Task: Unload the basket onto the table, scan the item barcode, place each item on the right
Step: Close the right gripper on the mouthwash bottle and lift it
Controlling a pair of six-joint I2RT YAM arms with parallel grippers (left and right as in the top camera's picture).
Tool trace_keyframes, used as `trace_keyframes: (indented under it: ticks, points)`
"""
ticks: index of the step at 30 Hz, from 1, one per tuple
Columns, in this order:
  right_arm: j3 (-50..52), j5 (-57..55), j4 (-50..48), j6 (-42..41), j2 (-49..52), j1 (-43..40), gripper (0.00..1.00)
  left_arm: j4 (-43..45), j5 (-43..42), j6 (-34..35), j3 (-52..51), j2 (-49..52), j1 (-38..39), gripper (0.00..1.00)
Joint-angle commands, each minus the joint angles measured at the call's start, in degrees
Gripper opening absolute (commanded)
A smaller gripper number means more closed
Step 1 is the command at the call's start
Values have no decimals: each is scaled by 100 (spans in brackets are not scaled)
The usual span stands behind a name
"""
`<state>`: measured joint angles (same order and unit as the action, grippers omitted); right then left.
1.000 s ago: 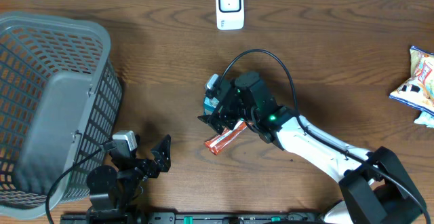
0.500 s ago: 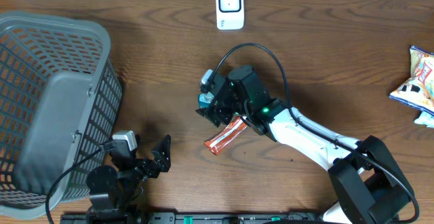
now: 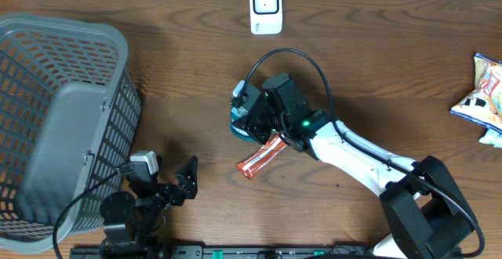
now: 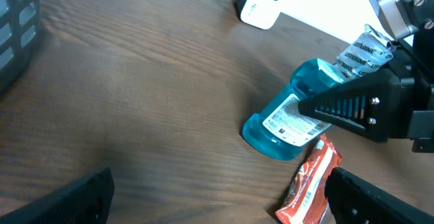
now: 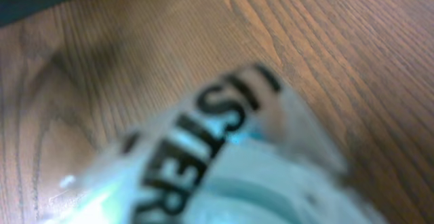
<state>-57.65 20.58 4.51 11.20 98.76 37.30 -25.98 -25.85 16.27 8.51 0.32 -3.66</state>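
room: bare grainy wood table [image 4: 135, 81] left of our teal plastic bottle [image 4: 288, 119]
left gripper [image 4: 217, 183]: jaws wide apart
right gripper [image 3: 249, 124]: at bottle, can't tell if clamped

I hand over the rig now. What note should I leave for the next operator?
Left tool open, holding nothing, far from the bottle.
Right tool down over the bottle; firm grip not confirmed.
The bottle stands upright beside a red wrapper; the scanner stands beyond it, apart.
Done: bottle reached. Left: lift it and show its barcode to the scanner.
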Motion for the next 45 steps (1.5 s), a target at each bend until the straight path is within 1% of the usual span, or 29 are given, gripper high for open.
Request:
trace_keyframes:
  ticks: [1, 4, 5, 6, 12, 16, 24, 31, 33, 36, 40, 42, 44, 45]
  points:
    - [-173, -127, 22, -2, 28, -24, 41, -120, -70, -52, -81, -9, -28, 99]
    - [-179, -369, 90, -2, -39, -22, 48, -120, -70, -52, -81, -9, -28, 99]
    - [-179, -402, 118, -2, -107, -24, 55, -120, -70, -52, -81, -9, -28, 99]
    - [-181, -402, 122, 0, -144, -24, 58, -120, -70, -52, -81, -9, -28, 99]
    - [-181, -402, 120, 0, -203, -22, 70, -120, -70, -52, -81, -9, -28, 99]
    - [-181, -402, 79, 2, -203, -22, 74, -120, -70, -52, -81, -9, -28, 99]
    - [-184, -393, -129, 20, -203, -22, 89, -120, -70, -52, -81, -9, -28, 99]
    - [-184, -372, -136, 275, -201, 94, 89, -120, -70, -52, -81, -9, -28, 99]
    - [-184, -372, -133, 286, -201, 105, 87, -120, -70, -52, -81, -9, -28, 99]
    - [-181, -372, -131, 328, -199, 105, 80, -120, -70, -52, -81, -9, -28, 99]
    - [-184, -352, -131, 393, -199, 107, 67, -120, -70, -52, -81, -9, -28, 99]
    - [-184, -352, -109, 393, -199, 105, 58, -120, -70, -52, -81, -9, -28, 99]
    - [-184, -352, -63, 393, -199, 105, 46, -120, -70, -52, -81, -9, -28, 99]
    - [-184, -352, 9, 393, -199, 105, 33, -120, -70, -52, -81, -9, -28, 99]
